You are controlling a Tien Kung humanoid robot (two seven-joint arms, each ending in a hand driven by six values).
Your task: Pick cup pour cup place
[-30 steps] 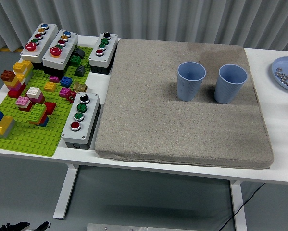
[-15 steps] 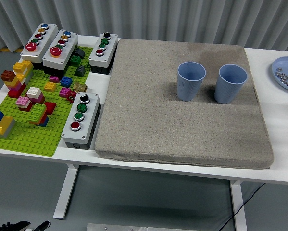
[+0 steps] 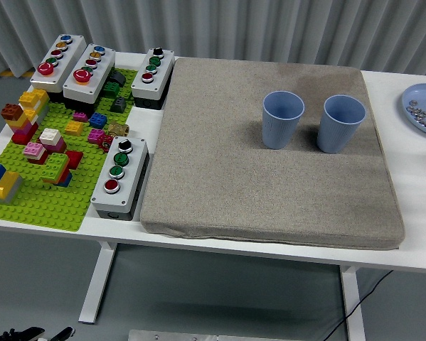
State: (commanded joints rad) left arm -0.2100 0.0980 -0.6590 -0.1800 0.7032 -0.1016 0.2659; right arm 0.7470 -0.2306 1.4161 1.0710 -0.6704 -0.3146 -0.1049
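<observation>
Looking for hands, you find neither arm in view, so finger state cannot be told | left blue cup (image 3: 283, 118) and right blue cup (image 3: 341, 122) upright, side by side, apart, on far right of grey mat (image 3: 255, 192) | green brick baseplate (image 3: 45, 192) far left

Change record: nothing on the white table (image 3: 412, 206) has shifted across the three pictures, save that a small black shape at the top right corner, past the blue plate (image 3: 420, 106), has shrunk to a sliver.
</observation>
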